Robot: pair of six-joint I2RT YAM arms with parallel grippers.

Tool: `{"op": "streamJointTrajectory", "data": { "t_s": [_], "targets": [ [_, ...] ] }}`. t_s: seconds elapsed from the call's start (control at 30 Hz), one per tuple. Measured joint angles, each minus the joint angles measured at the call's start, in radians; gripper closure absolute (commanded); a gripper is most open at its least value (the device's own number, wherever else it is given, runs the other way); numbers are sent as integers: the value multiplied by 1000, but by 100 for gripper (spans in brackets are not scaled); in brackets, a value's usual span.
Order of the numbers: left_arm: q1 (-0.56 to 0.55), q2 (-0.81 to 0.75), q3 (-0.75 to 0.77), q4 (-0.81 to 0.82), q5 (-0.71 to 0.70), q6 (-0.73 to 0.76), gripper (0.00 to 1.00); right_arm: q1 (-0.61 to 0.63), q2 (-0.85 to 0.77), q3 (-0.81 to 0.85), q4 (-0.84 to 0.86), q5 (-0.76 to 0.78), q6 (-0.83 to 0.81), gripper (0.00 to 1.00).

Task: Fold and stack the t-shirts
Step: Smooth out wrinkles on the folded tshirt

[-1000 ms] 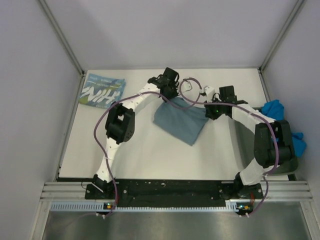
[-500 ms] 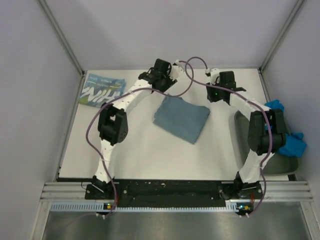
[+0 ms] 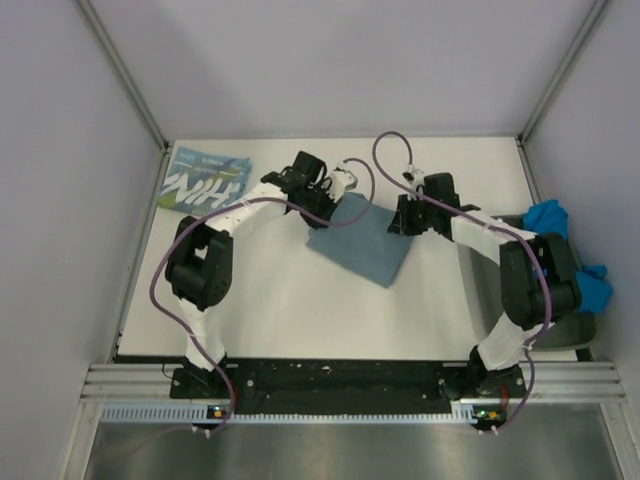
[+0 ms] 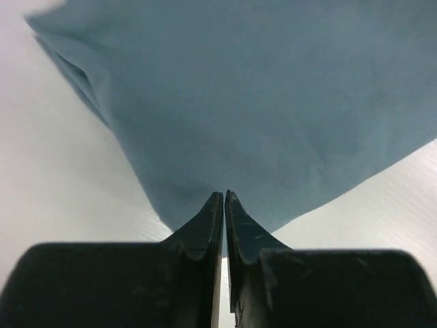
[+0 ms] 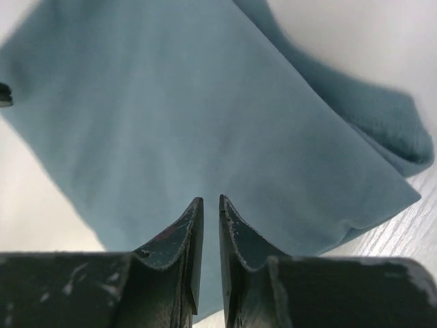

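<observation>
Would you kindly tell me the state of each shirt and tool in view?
Slate shirt: folded, lying flat.
NIH shirt: folded, lying flat at the far left.
Blue shirt: crumpled, not folded, on the tray.
Left tool: shut and empty, above the Slate shirt.
Right tool: nearly shut, holding nothing, above the same shirt.

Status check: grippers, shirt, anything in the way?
Left gripper shut and empty above the slate t-shirt; right gripper nearly closed and empty above it. Shirt folded, mid-table. NIH t-shirt folded far left; bright blue t-shirt bunched right. Nothing blocking.
</observation>
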Motion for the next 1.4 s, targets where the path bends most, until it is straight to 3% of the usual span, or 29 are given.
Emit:
{"op": "streamJointTrajectory", "data": {
  "t_s": [0.27, 0.47, 0.57, 0.8, 0.97, 1.1, 1.4],
  "targets": [
    [47, 110, -105, 15, -27, -40, 92, -69, 196, 19, -18, 26, 126, 85],
    [58, 101, -121, 32, -21, -44, 74, -72, 288, 155, -66, 31, 130, 82],
    [60, 74, -142, 25, -6, -40, 66, -74, 306, 212, -119, 59, 115, 79],
    [114, -71, -180, -137, 3, -16, 65, -91, 283, 349, -241, 132, 48, 70],
    [136, -131, -183, -237, 45, -2, 53, -63, 84, 233, -278, 129, 38, 59],
    [145, -201, -255, -194, 48, -26, 50, 3, -91, 63, -279, 79, 80, 54],
    [185, -191, -422, -2, 76, -72, 42, 56, -128, -270, -170, -26, 239, 58]
  ]
}}
